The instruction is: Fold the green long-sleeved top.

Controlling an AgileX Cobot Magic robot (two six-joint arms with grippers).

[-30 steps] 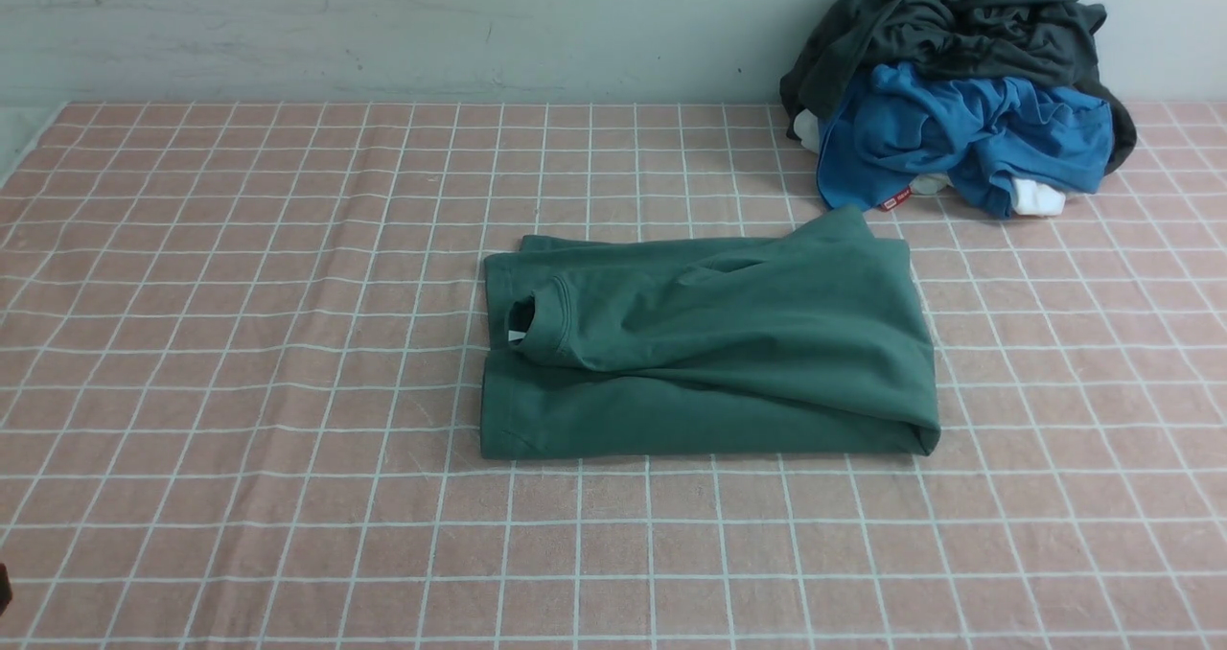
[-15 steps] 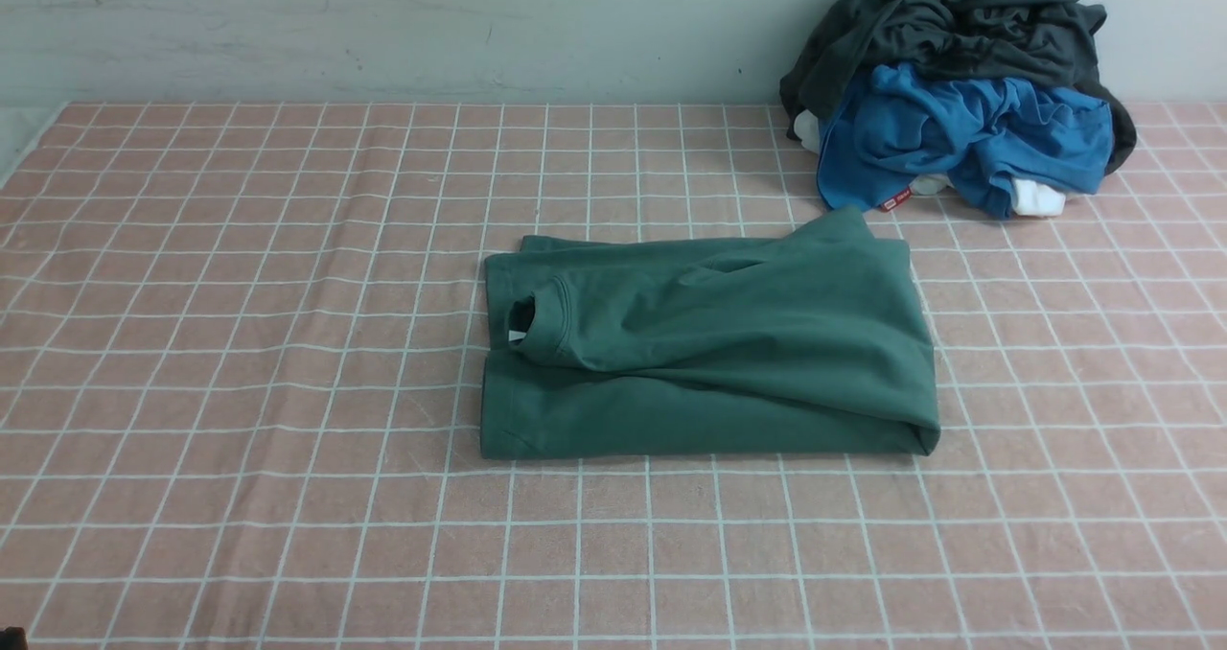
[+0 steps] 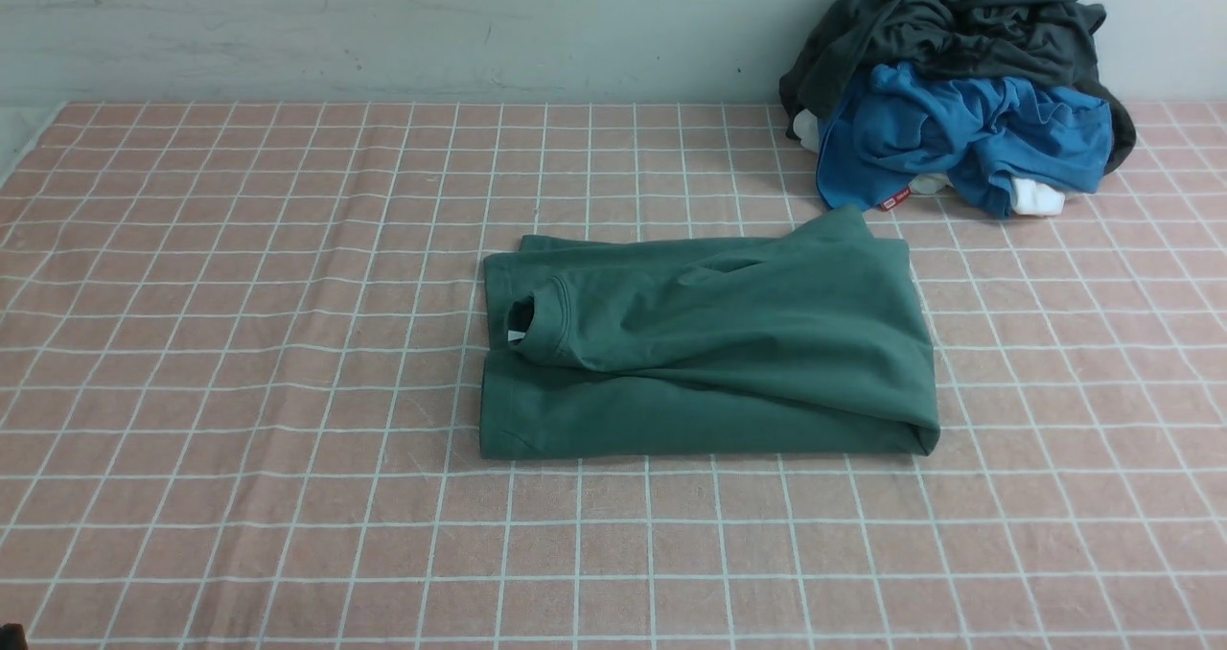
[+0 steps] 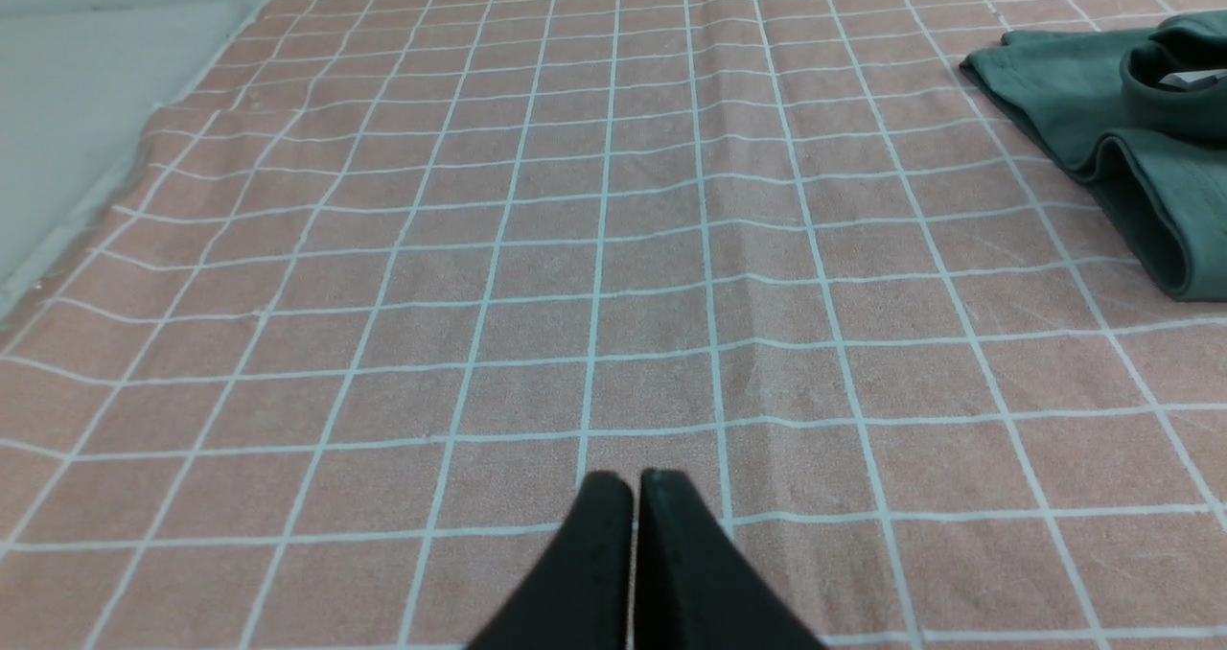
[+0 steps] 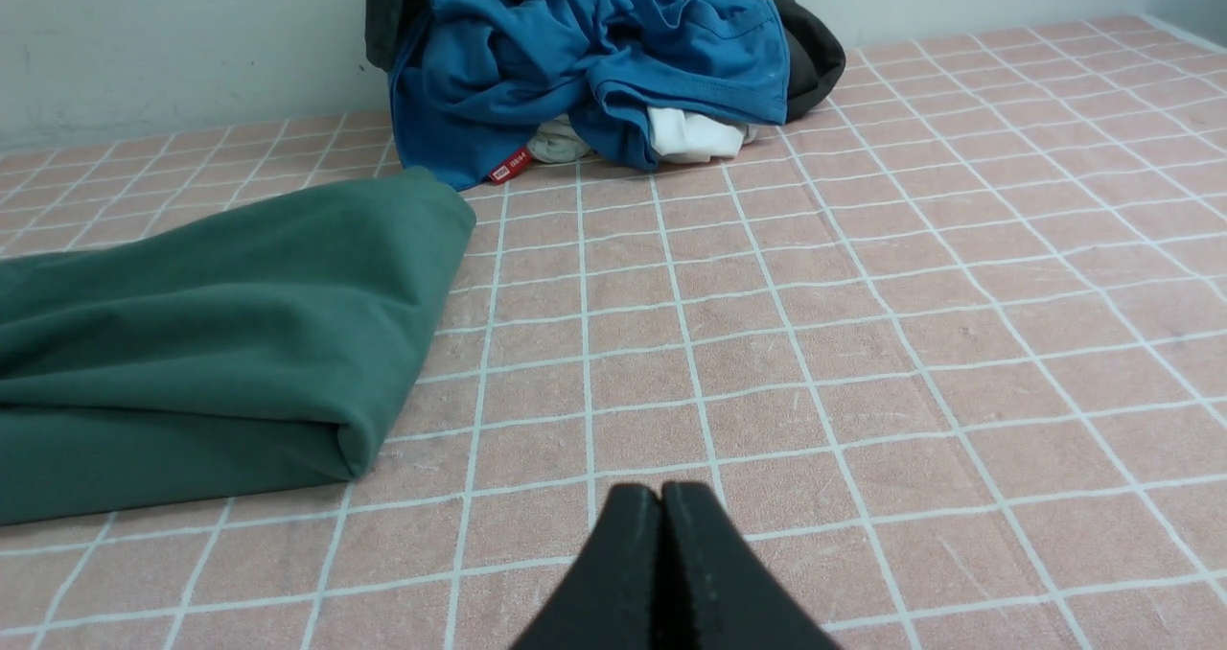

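Green long-sleeved top (image 3: pixel 705 348) unmoved since last second, folded mid-cloth; left gripper (image 4: pixel 633 482) and right gripper (image 5: pixel 661 492) jaws pressed together, clear. I judge fold done.

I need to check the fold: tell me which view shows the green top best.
The front view: the whole green long-sleeved top lies folded in a rectangle, collar visible. The left wrist view catches only its collar end; the right wrist view only the opposite folded end.

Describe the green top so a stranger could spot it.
On the pink checked tablecloth, look mid-table, in front of the heap of clothes by the wall. The dark-green cotton long-sleeved top lies alone, folded into a flat rectangle, unlike the crumpled blue and charcoal garments.
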